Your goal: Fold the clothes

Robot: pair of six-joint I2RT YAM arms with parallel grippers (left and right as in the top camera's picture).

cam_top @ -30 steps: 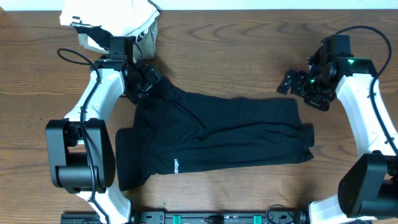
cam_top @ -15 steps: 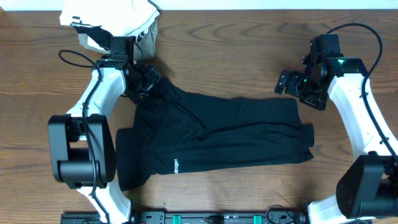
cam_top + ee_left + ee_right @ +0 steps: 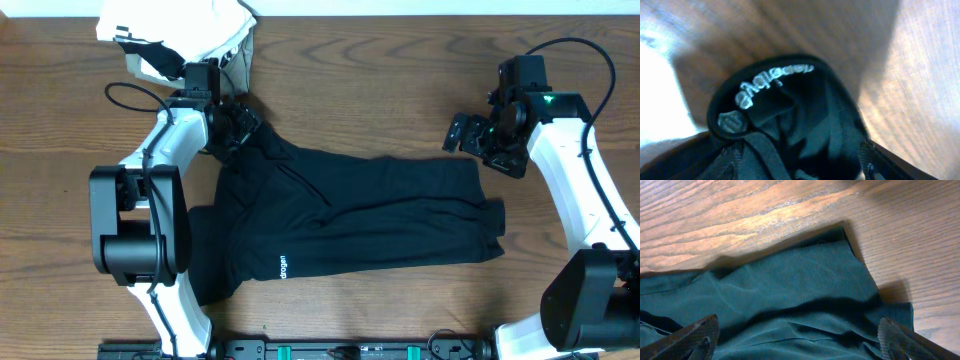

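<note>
- My left fingers (image 3: 238,124) stand apart astride the collar (image 3: 765,80), at 11 o'clock of the clothes (image 3: 370,215); I see no pinch.
- My right fingers (image 3: 468,135) are spread wide and empty over the corner (image 3: 840,240) at 2 o'clock.
- The clothes lie mid-tabletop (image 3: 380,80), rumpled.
- I should bite low through both layers at each end, then lift evenly, keeping the edge taut.

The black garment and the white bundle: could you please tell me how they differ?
The black garment is dark with a small white logo; the white bundle is pale, white and grey. The garment lies spread across the middle of the table; the bundle sits bunched at the far edge. Both are soft fabric on that wooden table.
</note>
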